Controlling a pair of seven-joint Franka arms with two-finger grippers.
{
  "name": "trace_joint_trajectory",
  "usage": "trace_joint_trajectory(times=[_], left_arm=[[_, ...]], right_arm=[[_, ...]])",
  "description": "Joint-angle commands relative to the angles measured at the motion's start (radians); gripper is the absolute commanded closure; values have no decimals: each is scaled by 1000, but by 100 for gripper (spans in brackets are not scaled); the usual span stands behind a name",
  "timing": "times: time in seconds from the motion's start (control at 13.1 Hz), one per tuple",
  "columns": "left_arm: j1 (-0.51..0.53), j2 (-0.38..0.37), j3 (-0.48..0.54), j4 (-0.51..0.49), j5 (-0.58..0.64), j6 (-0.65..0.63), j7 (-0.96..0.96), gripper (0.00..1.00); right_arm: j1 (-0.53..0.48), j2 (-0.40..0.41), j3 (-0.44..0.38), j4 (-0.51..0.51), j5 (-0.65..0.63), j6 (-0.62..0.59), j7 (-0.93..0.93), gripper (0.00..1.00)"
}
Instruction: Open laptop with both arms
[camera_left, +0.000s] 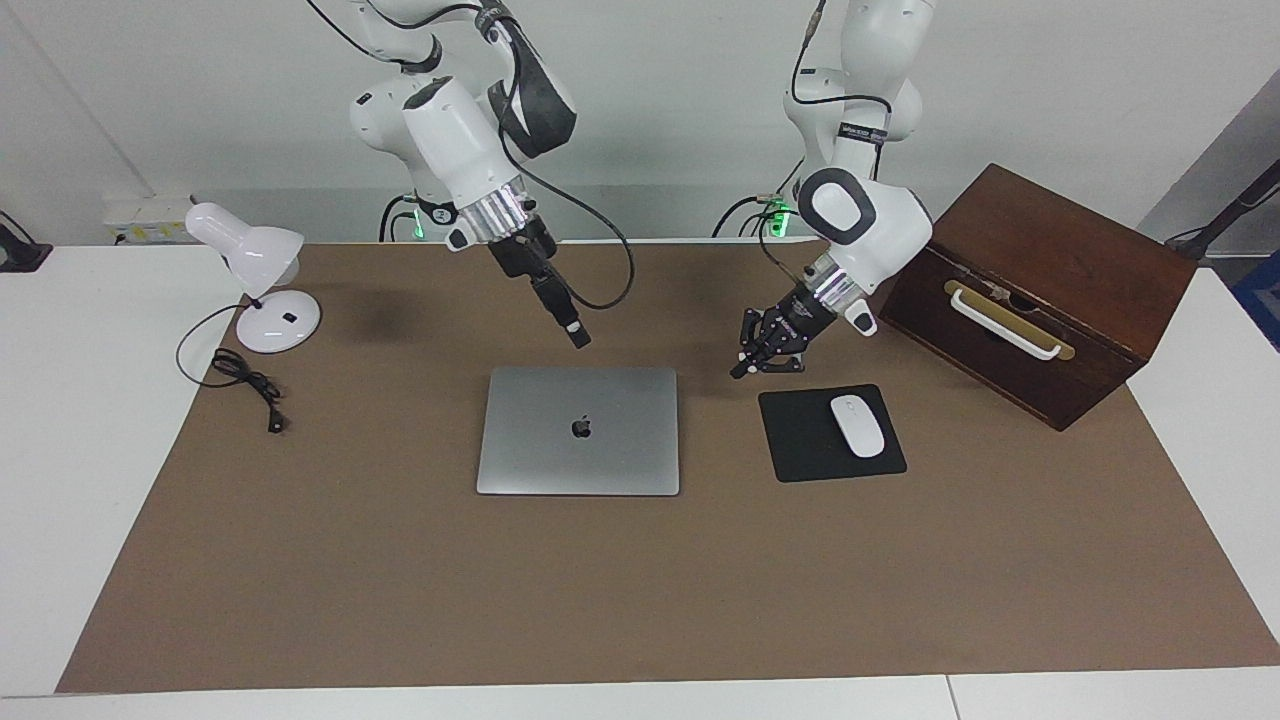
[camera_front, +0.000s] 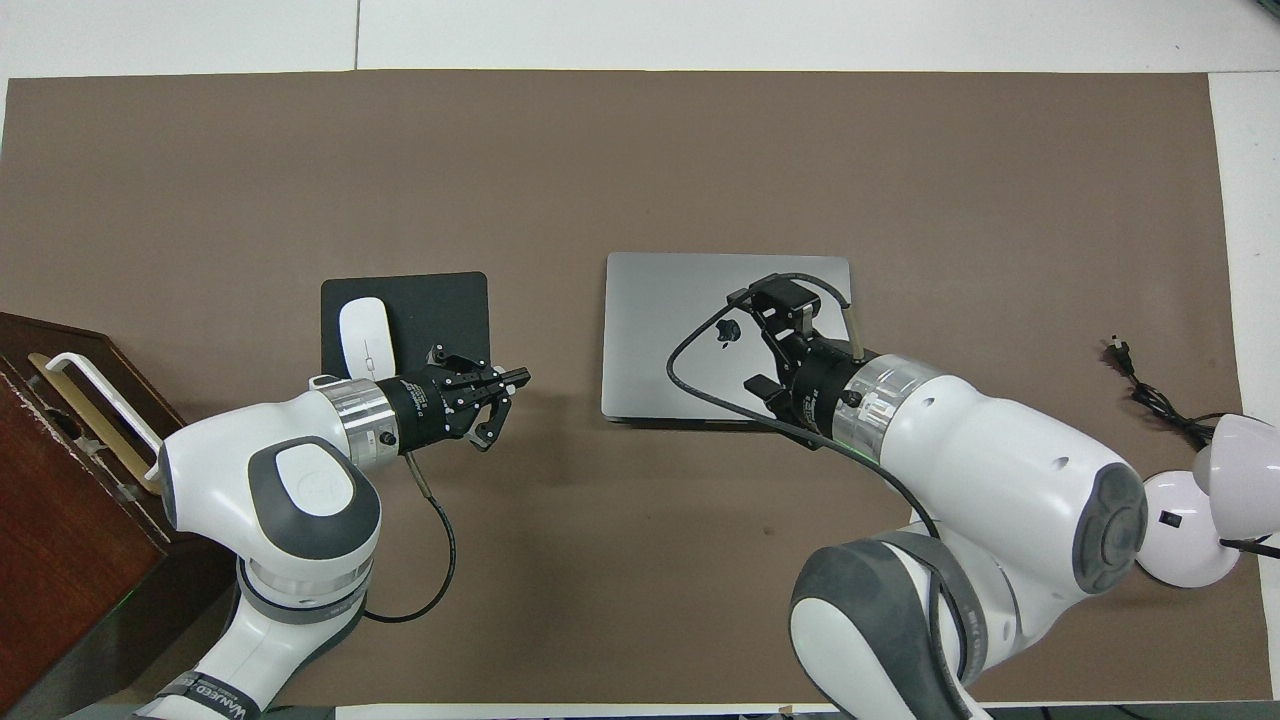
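A brown mat (camera_left: 640, 600) covers a white table (camera_left: 60, 450) set against a plain pale wall. The laptop (camera_left: 580, 450) lies shut and flat on the mat, logo up.

The right gripper (camera_left: 577, 338) hangs in the air just above the laptop's edge nearest the robots; its fingers are wide apart. The left gripper (camera_left: 745, 368), fingertips pressed together and holding nothing, hovers over bare mat between the laptop and the black pad (camera_left: 800, 440), with the laptop toward the right arm's end of it. Neither touches anything.

The laptop looks thin, stiff and smooth-skinned, likely slick under metal fingers and easy to scratch. Judging by the upright logo in the facing view, the lid's opening lip is probably at the edge nearest the robots, under the right gripper. One gripper would best press the base down while the other lifts that lip, since a stiff hinge may drag the whole machine along the mat.

A mouse (camera_left: 857, 425) sits on the pad. A wooden box (camera_left: 1060, 270) stands near the left arm, a lamp (camera_left: 255, 270) near the right.
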Motion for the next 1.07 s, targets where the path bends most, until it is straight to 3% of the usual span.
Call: trace_joint_trajectory(times=[0.0,0.38,0.99], left_arm=[[-75,30,13,2,-119,41,98,100],[-149,92,13,13,-286,89,298,100],[-216,136,13,62,-388,146,325,100]], right_arm=[[4,-41,7,-93,23,76,23,0],[4,-52,43,-203,23,123,28,0],[1,-58,57,-300,23,146,22,0]])
